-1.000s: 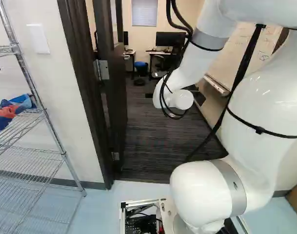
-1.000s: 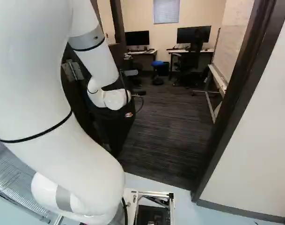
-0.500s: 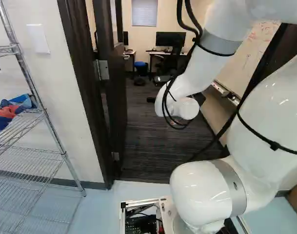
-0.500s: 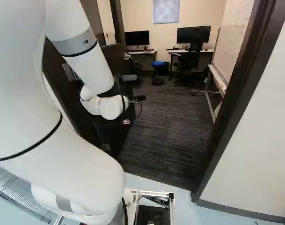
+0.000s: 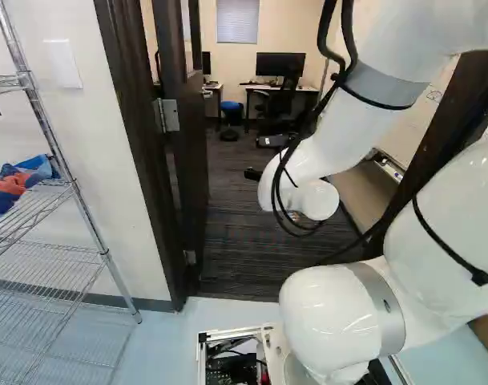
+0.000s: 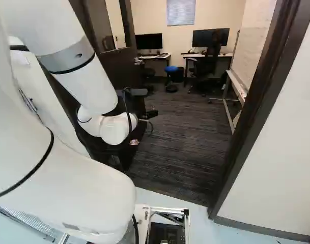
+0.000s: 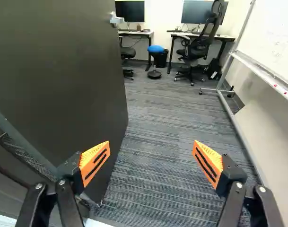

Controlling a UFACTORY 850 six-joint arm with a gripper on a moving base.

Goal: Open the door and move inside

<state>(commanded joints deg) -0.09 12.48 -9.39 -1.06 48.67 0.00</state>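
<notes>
Striped dark carpet [image 7: 158, 142] covers one office beyond one door frame [image 6: 259, 101]. One dark door [image 7: 58, 71], the thing to open, stands swung inward, at the left of the office floor in the left base view. One white arm [image 5: 340, 132] reaches into the doorway, and one wire shelving unit [image 5: 106, 253] stands outside. Across from the door is one whiteboard [image 7: 271, 38]; by the far wall are two desks [image 7: 224, 37], two office chairs [image 7: 210, 34], two monitors [image 7: 129, 10] and one blue-topped stool [image 7: 155, 49]. Two fingers [image 7: 234, 175] with orange pads [image 7: 95, 161] are spread wide, gripping nothing. One handle [image 7: 117, 20] is near the door's far edge.
</notes>
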